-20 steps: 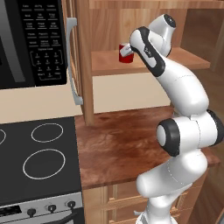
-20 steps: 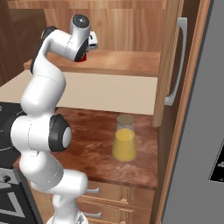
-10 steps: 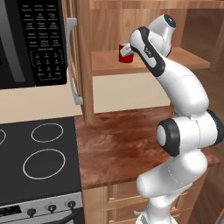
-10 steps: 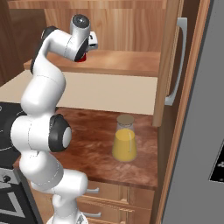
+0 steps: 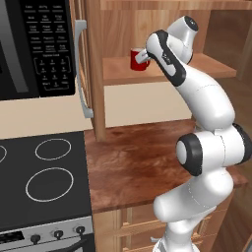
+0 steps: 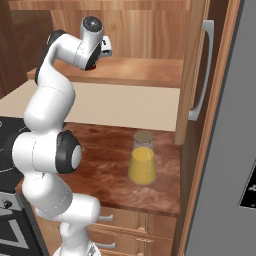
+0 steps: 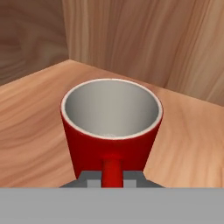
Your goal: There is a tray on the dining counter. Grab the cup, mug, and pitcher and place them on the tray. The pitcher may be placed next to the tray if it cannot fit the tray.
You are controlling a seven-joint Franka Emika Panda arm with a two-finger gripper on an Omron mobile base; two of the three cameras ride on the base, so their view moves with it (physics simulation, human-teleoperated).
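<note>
Mug sits right at the pincer, handle pointing straight back into it; the handle runs down btwn the two dark finger tips, which are closed on it. In hand view the red body is just beyond the tips, touching distance, rim facing up toward the camera.

Mug: red cylinder, pale grey-white inside, thin light rim, upright, nothing visible inside. Handle is a red vertical strip on the near side.

Where: on a wooden shelf inside an open upper cabinet, toward the shelf's left end and near its back corner, where back wall meets side wall. In left base view the mug shows just left of the hand; in right base view only a sliver of red under the wrist, pincer mostly hidden by the arm.

Pitcher stands upright on the wood countertop below, near its right edge beside the cabinet door, well apart from the pincer. Yellow-orange lower body, clear narrower neck.
</note>
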